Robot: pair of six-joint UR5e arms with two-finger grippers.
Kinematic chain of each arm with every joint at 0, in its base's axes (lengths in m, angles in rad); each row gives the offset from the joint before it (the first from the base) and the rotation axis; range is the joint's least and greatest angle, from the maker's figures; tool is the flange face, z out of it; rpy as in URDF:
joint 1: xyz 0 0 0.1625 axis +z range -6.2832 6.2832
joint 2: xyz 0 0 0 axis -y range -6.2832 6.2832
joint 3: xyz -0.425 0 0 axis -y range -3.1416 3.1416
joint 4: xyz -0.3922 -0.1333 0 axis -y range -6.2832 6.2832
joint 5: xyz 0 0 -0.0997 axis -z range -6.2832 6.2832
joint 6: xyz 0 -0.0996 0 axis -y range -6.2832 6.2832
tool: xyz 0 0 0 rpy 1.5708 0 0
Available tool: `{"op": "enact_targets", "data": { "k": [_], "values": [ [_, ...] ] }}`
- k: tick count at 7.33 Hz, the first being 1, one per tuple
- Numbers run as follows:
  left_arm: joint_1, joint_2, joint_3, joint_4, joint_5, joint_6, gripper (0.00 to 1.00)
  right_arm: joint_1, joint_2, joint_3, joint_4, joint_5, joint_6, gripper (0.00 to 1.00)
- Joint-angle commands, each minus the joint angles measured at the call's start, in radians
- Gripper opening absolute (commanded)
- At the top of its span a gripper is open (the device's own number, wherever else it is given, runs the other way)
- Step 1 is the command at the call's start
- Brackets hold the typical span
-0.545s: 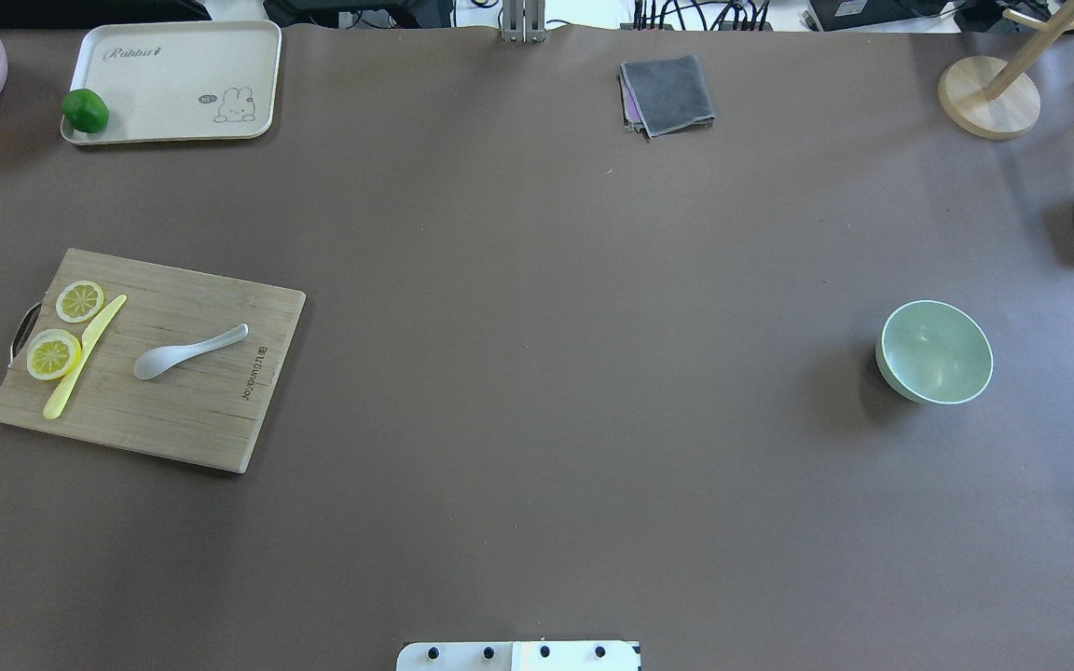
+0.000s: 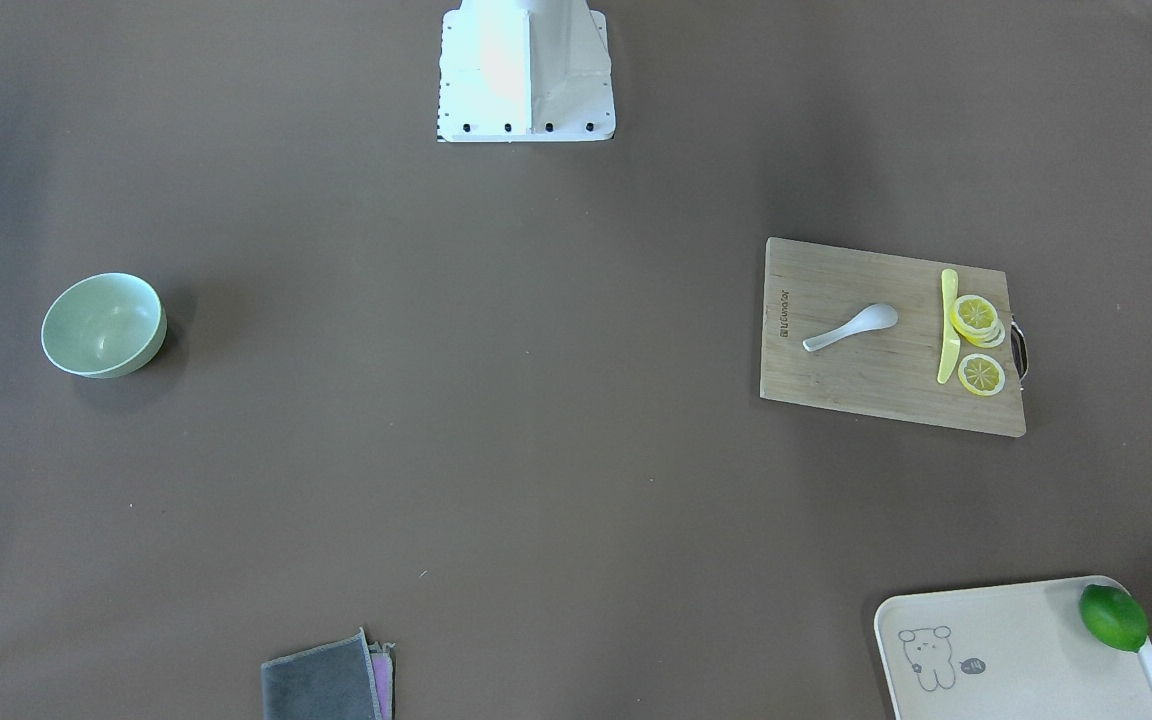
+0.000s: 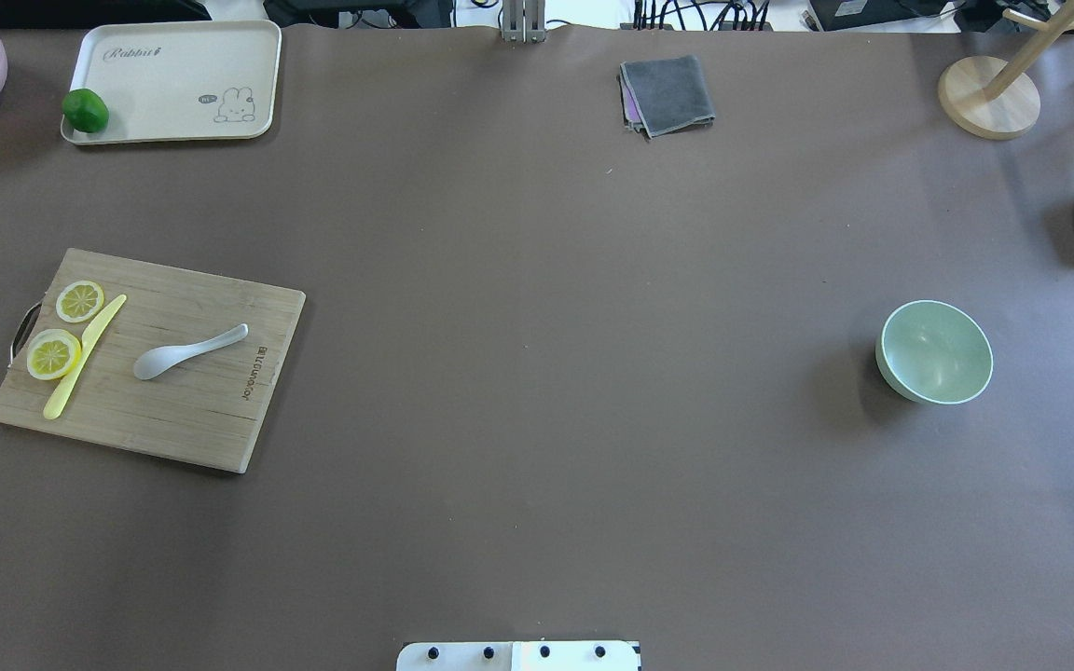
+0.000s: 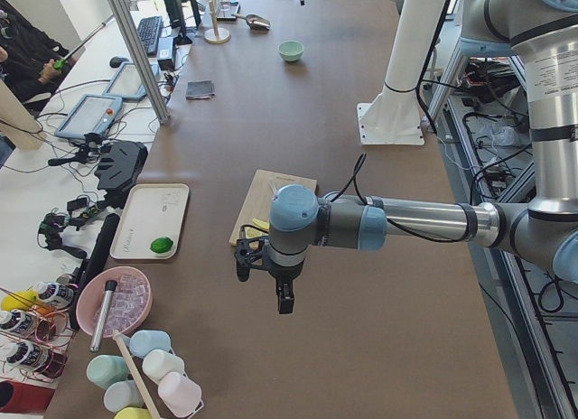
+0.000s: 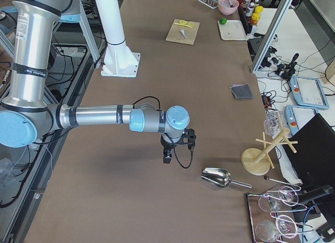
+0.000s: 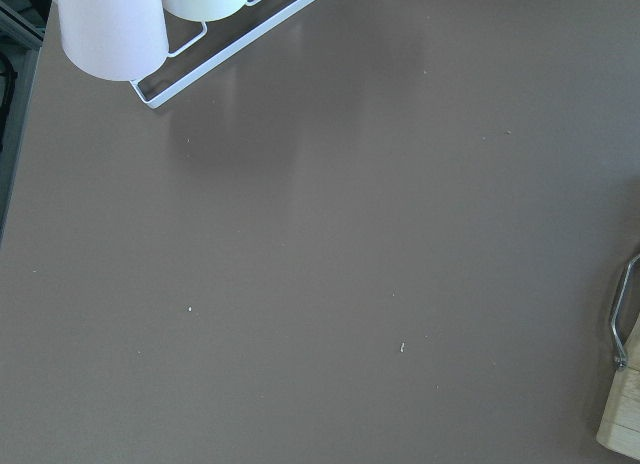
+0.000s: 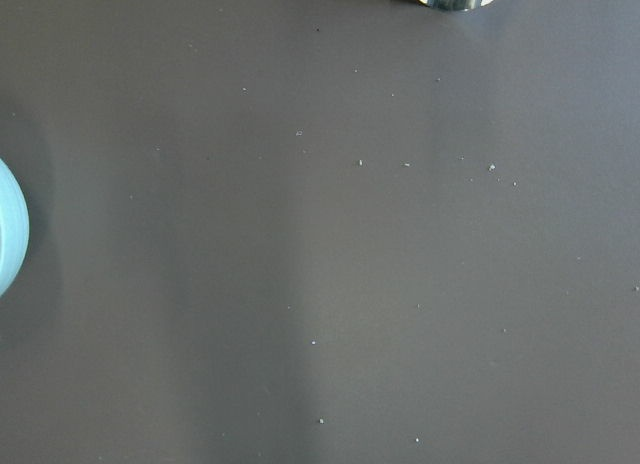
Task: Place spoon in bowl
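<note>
On the brown desk (image 3: 537,522) the spoon (image 3: 190,351) lies on the cutting board (image 3: 192,419), well apart from the bowl (image 3: 934,351), so step 1, reaching it, is not yet begun; I cannot tell if the left gripper (image 4: 284,302) or the right gripper (image 5: 167,159) is spread.

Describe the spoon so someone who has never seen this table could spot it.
Find the wooden cutting board on the brown table. The spoon lies near its middle, beside lemon slices and a slim yellow knife. It is the only white piece there.
</note>
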Motion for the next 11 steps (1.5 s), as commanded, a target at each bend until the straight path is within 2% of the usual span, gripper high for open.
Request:
{"op": "enact_targets", "data": {
  "k": [1, 5, 7, 8, 10, 11],
  "values": [
    [0.0, 0.0, 0.035, -0.007, -0.003, 0.002, 0.98, 0.0, -0.001, -0.002, 0.002, 0.001, 0.0, 1.0],
    [0.0, -0.004, 0.063, -0.028, -0.009, 0.002, 0.98, 0.0, 0.001, -0.045, 0.007, 0.001, -0.001, 1.0],
    [0.0, -0.003, 0.109, -0.128, -0.01, -0.001, 0.98, 0.0, -0.001, -0.033, 0.009, 0.001, -0.003, 1.0],
    [-0.003, 0.003, 0.103, -0.121, -0.012, -0.001, 0.98, 0.0, 0.001, -0.033, 0.01, 0.0, -0.001, 1.0],
    [-0.011, 0.048, 0.074, -0.125, -0.1, 0.0, 0.98, 0.0, 0.004, -0.034, 0.012, -0.007, -0.004, 1.0],
    [-0.018, 0.048, 0.063, -0.119, -0.099, 0.0, 0.98, 0.0, 0.01, -0.031, 0.012, -0.005, -0.004, 1.0]
  ]
}}
